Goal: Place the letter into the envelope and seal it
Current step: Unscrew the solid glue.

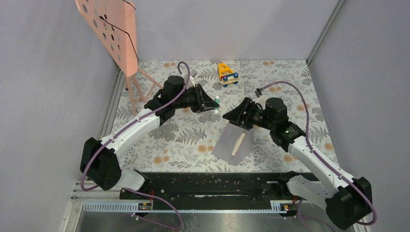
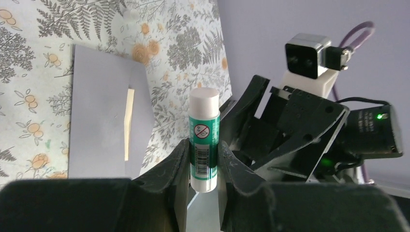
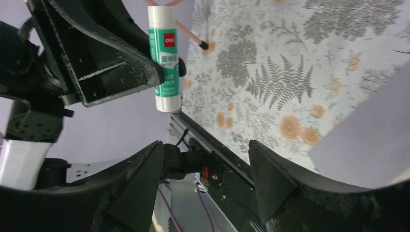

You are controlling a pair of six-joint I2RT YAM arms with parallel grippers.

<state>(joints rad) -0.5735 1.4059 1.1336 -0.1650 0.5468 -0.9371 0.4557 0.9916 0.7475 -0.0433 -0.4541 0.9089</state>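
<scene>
**Ana:** Where is the envelope lying right now?

**Ben:** The envelope (image 1: 225,145) is lying flat on the fern-print tablecloth (image 1: 183,140), well apart from the left arm. In the left wrist view its pointed flap appears to be lying open on the cloth. A narrow tan strip (image 2: 129,123) is showing along the envelope's mouth.

**Ana:** What is the left gripper doing?

**Ben:** The left gripper (image 2: 203,144) is pinching a glue stick (image 2: 204,106), white with a green label, around its middle. Both fingers are pressing against the label. It is hanging in the air beyond the envelope's far-left corner, and the stick is sitting crosswise between the fingers.

**Ana:** And the right one?

**Ben:** The right gripper (image 3: 205,147) is standing spread wide, and nothing is sitting between its fingers. It is hovering over the envelope's far end. Its open jaws are facing the glue stick, near it but not touching it.

**Ana:** Is anything else sharing the table?

**Ben:** A yellow toy (image 1: 227,75) with blue wheels is standing well beyond the envelope's far edge. A pink perforated board (image 1: 109,29) on thin legs is standing farther off, past the envelope's far-left side.
</scene>
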